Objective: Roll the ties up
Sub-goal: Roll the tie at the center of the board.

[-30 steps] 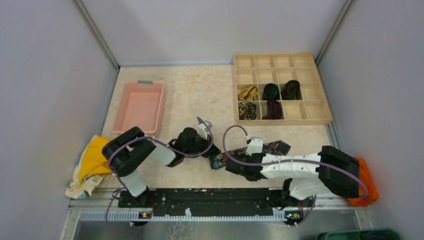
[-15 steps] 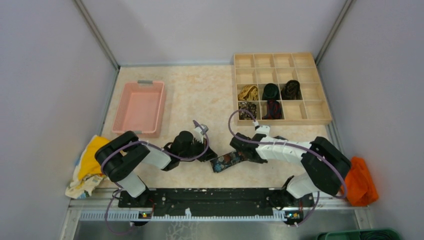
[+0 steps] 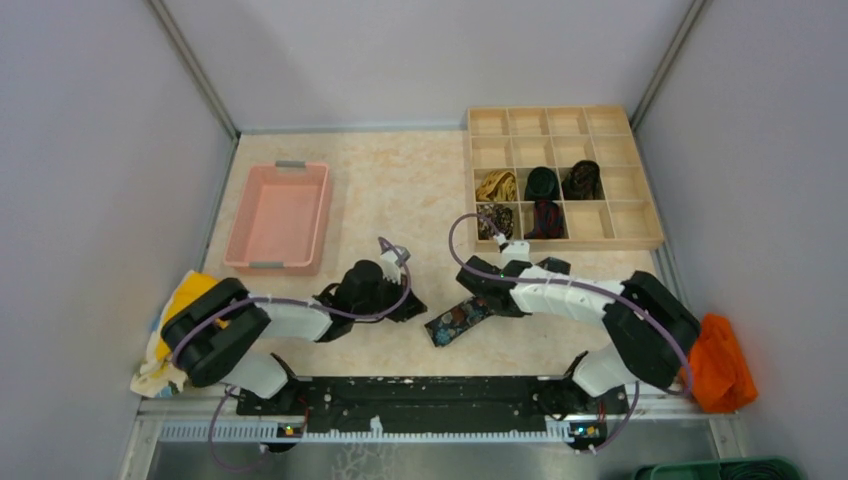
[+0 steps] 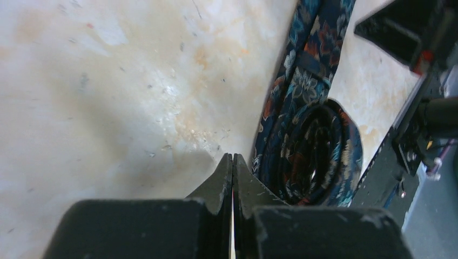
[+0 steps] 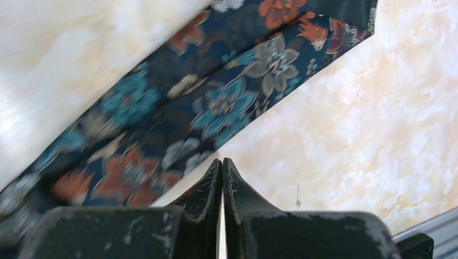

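Note:
A dark floral tie (image 3: 456,321) lies on the table between the arms. In the left wrist view its near end is wound into a loose coil (image 4: 318,156) and the rest runs away as a flat strip (image 4: 316,38). My left gripper (image 3: 411,308) is shut and empty, its tip (image 4: 233,156) on the table just left of the coil. My right gripper (image 3: 470,289) is also shut and empty, its tip (image 5: 222,161) beside the edge of the flat floral strip (image 5: 216,102). Several rolled ties (image 3: 541,184) sit in the wooden organizer (image 3: 610,238).
A pink tray (image 3: 252,240) stands at the left. A yellow cloth (image 3: 188,318) lies off the table's left edge, an orange cloth (image 3: 716,362) at the right. The black base rail (image 3: 420,395) runs along the near edge.
Both grippers have come off the tie. The right arm swung back and away from the near edge, the left arm drew back to the left, and the tie now lies uncovered.

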Robot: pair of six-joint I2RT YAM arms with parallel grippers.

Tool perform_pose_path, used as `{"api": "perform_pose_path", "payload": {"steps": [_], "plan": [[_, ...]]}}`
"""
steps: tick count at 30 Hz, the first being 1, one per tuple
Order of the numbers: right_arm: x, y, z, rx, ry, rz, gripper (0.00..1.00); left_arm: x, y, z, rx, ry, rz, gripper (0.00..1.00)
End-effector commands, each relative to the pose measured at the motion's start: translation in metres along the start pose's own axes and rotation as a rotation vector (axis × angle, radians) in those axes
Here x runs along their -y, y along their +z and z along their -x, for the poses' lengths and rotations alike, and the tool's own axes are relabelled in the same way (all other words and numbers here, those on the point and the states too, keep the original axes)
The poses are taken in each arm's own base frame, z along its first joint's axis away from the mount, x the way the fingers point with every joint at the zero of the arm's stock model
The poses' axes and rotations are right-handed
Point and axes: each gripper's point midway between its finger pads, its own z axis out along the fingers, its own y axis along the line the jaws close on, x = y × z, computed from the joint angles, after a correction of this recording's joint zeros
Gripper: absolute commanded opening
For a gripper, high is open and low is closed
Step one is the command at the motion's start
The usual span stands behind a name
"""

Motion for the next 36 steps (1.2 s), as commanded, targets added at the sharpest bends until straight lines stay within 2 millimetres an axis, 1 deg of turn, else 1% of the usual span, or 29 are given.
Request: {"api": "perform_pose_path", "payload": {"steps": [1, 2, 4, 6, 7, 9, 11, 12, 13, 14, 15, 16, 17, 19, 22, 23, 24, 27, 28, 33, 36], "plan": [[-0.012, -0.057, 0.023, 0.162, 0.016, 0.175, 0.00, -0.019, -0.025, 0.026, 0.078, -0.033, 0.207, 0.00], [-0.015, -0.072, 0.027, 0.197, 0.003, 0.222, 0.00, -0.024, -0.036, 0.036, 0.128, -0.058, 0.267, 0.00], [-0.026, -0.101, 0.030, 0.252, -0.029, 0.328, 0.02, -0.031, -0.066, 0.059, 0.243, -0.113, 0.369, 0.00], [-0.037, -0.125, 0.028, 0.287, -0.060, 0.412, 0.03, -0.039, -0.106, 0.081, 0.387, -0.183, 0.482, 0.00], [-0.042, -0.134, 0.024, 0.297, -0.086, 0.438, 0.04, -0.046, -0.127, 0.082, 0.421, -0.208, 0.543, 0.00], [-0.053, -0.149, 0.016, 0.327, -0.148, 0.460, 0.04, -0.044, -0.167, 0.101, 0.551, -0.241, 0.584, 0.00], [-0.066, -0.161, 0.007, 0.356, -0.228, 0.451, 0.04, -0.040, -0.204, 0.116, 0.654, -0.261, 0.607, 0.00], [-0.075, -0.167, -0.001, 0.379, -0.287, 0.444, 0.07, -0.037, -0.223, 0.123, 0.708, -0.273, 0.609, 0.00], [-0.083, -0.172, -0.006, 0.390, -0.330, 0.425, 0.12, -0.036, -0.237, 0.128, 0.741, -0.283, 0.622, 0.00], [-0.088, -0.172, -0.010, 0.403, -0.368, 0.382, 0.19, -0.034, -0.250, 0.132, 0.771, -0.290, 0.632, 0.00], [-0.098, -0.180, -0.010, 0.412, -0.384, 0.361, 0.24, -0.033, -0.260, 0.136, 0.790, -0.291, 0.644, 0.00], [-0.107, -0.177, -0.017, 0.420, -0.420, 0.309, 0.32, -0.031, -0.270, 0.139, 0.805, -0.293, 0.656, 0.00], [-0.115, -0.178, -0.021, 0.429, -0.462, 0.281, 0.37, -0.030, -0.277, 0.142, 0.811, -0.288, 0.667, 0.00], [-0.129, -0.181, -0.026, 0.441, -0.493, 0.240, 0.55, -0.026, -0.287, 0.148, 0.816, -0.280, 0.682, 0.00], [-0.145, -0.177, -0.034, 0.432, -0.523, 0.211, 0.66, -0.023, -0.287, 0.148, 0.802, -0.272, 0.678, 0.00], [-0.150, -0.176, -0.036, 0.429, -0.518, 0.216, 0.67, -0.022, -0.285, 0.148, 0.798, -0.272, 0.668, 0.00], [-0.154, -0.175, -0.039, 0.424, -0.517, 0.225, 0.70, -0.022, -0.284, 0.148, 0.796, -0.269, 0.660, 0.00], [-0.164, -0.166, -0.046, 0.395, -0.514, 0.258, 0.72, -0.023, -0.281, 0.145, 0.793, -0.266, 0.653, 0.00], [-0.164, -0.161, -0.048, 0.380, -0.512, 0.259, 0.72, -0.023, -0.282, 0.144, 0.795, -0.266, 0.651, 0.00], [-0.157, -0.131, -0.051, 0.334, -0.506, 0.231, 0.72, -0.023, -0.285, 0.145, 0.811, -0.260, 0.640, 0.00], [-0.154, -0.119, -0.050, 0.317, -0.498, 0.232, 0.72, -0.022, -0.282, 0.145, 0.808, -0.248, 0.632, 0.00]]}}
